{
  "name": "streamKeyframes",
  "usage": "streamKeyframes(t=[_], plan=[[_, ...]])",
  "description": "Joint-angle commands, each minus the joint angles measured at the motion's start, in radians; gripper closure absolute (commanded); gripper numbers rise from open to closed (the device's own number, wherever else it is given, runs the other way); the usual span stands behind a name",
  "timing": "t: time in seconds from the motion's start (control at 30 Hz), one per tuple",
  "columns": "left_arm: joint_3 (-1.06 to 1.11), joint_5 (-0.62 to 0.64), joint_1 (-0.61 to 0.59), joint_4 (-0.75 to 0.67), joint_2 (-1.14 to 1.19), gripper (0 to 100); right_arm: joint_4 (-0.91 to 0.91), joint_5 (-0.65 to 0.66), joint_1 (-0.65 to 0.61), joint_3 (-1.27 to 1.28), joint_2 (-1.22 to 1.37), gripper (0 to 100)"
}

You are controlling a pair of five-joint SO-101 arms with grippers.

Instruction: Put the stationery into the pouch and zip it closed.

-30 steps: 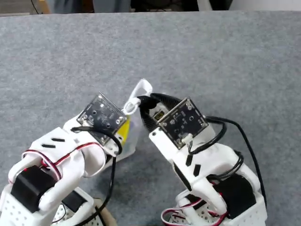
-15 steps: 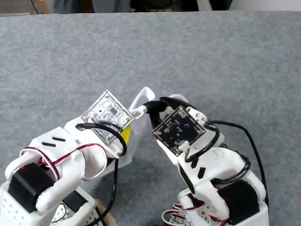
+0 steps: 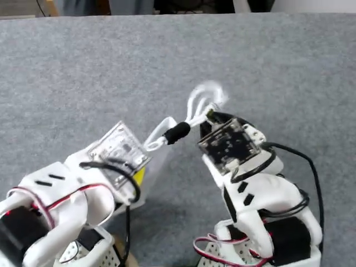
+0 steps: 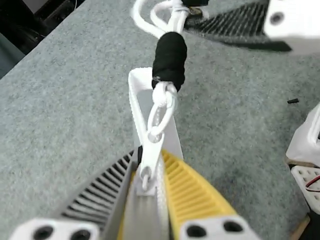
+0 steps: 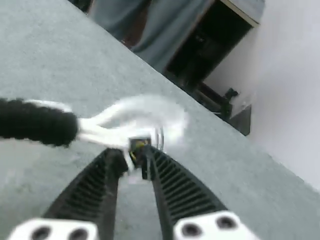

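The translucent pouch lies between the two arms. My left gripper is shut on the pouch's zipper edge, with the white zipper pull between its black and yellow fingers. A white cord with a black sleeve runs taut from the pull to my right gripper. My right gripper is shut on the cord's white loops, just past the black sleeve. The pouch's contents are mostly hidden under the left arm.
Grey felt tabletop stretches open toward the far side and both flanks. The arm bases crowd the near edge. Dark furniture and a white wall stand beyond the table.
My right gripper has pulled the cord up and to the right, away from the pouch, drawing it taut. The left arm with the pouch has shifted slightly lower-left.
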Motion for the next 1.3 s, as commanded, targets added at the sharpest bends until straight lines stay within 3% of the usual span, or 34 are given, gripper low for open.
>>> streamKeyframes(t=[0.0,0.13,0.3,0.53,0.7,0.93,1.27], plan=[[-0.061,-0.009,0.002,0.046,-0.081,97,0.002,0.052,0.163,-0.022,0.002,98.7],[-0.061,-0.008,0.002,0.048,-0.083,97,0.003,0.074,0.233,-0.022,0.002,98.7],[-0.061,-0.006,0.005,0.046,-0.083,97,0.02,0.071,0.23,-0.021,0.002,98.7],[-0.056,-0.015,0.031,0.037,-0.074,97,0.164,0.069,0.014,-0.09,0.004,98.5],[-0.016,-0.126,0.173,-0.023,-0.02,97,0.229,0.068,-0.026,-0.173,0.004,98.5],[-0.013,-0.247,0.389,0.055,0.161,97,0.253,0.068,-0.028,-0.176,0.004,98.4],[-0.013,-0.255,0.398,0.055,0.18,97,0.206,0.068,-0.029,-0.125,0.012,98.5]])
